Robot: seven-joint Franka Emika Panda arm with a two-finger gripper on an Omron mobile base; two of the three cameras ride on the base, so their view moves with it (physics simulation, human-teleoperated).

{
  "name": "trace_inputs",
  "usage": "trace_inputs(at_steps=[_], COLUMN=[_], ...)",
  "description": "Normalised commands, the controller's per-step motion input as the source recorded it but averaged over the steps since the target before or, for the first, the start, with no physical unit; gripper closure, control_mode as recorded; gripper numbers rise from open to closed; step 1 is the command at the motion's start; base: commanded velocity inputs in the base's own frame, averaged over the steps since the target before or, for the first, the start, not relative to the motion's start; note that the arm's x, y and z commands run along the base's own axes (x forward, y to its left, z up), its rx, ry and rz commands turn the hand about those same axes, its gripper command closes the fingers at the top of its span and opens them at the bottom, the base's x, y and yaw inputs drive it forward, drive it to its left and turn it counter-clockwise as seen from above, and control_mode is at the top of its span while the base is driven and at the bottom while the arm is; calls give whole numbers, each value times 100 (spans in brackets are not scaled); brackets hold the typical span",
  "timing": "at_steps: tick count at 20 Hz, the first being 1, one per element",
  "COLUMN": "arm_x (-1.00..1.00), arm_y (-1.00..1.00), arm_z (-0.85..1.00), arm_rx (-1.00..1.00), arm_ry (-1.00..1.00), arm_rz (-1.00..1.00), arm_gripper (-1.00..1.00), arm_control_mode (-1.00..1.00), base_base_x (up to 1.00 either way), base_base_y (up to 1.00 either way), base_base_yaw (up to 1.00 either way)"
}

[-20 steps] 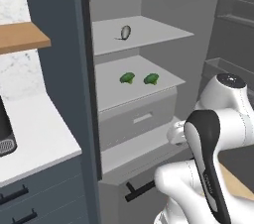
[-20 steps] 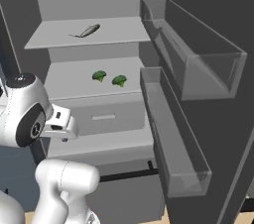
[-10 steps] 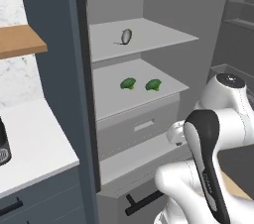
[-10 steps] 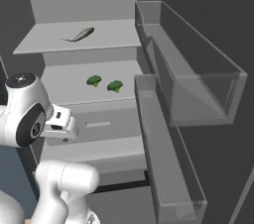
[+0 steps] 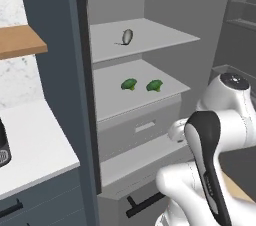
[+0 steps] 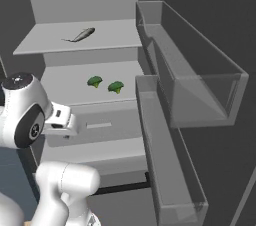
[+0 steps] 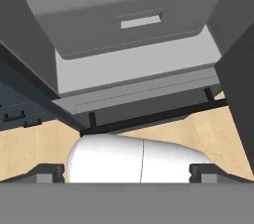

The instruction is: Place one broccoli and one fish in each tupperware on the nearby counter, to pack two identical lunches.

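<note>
1. Facing the open fridge, you see one fish (image 5: 127, 36) lying on the upper shelf (image 5: 150, 35), seen from both base views.
2. Two broccoli florets (image 6: 94, 81) (image 6: 116, 87) sit just beside each other on the middle shelf (image 6: 65, 82), above a closed grey drawer (image 7: 124, 22).
3. Your end effector (image 7: 127, 171) points down past that drawer toward the wooden floor (image 7: 30, 148), its fingertips (image 7: 47, 172) spread wide apart and gripping nothing.
4. To your left, the white surface (image 5: 30, 145) runs beside the fridge, with a dark appliance (image 5: 3, 149) at the frame's edge.
5. Clear door bins (image 6: 200, 85) hang on the open fridge door to your right.
</note>
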Motion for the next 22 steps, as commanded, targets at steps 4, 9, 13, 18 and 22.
trace_inputs(at_steps=[4, 9, 13, 18, 22], arm_x=[52, 100, 100, 100, 100], arm_y=[-8, -38, -40, -14, 0], arm_z=[32, 72, 33, -23, -84], arm_rx=[-7, 5, 11, 10, 1], arm_ry=[-20, -1, -2, -6, 0], arm_rz=[0, -2, 0, 0, 0], arm_gripper=[-100, -100, -100, -100, -100], arm_control_mode=[-100, -100, -100, -100, -100], base_base_x=[0, 0, 0, 0, 0], base_base_y=[0, 0, 0, 0, 0], base_base_yaw=[0, 0, 0, 0, 0])
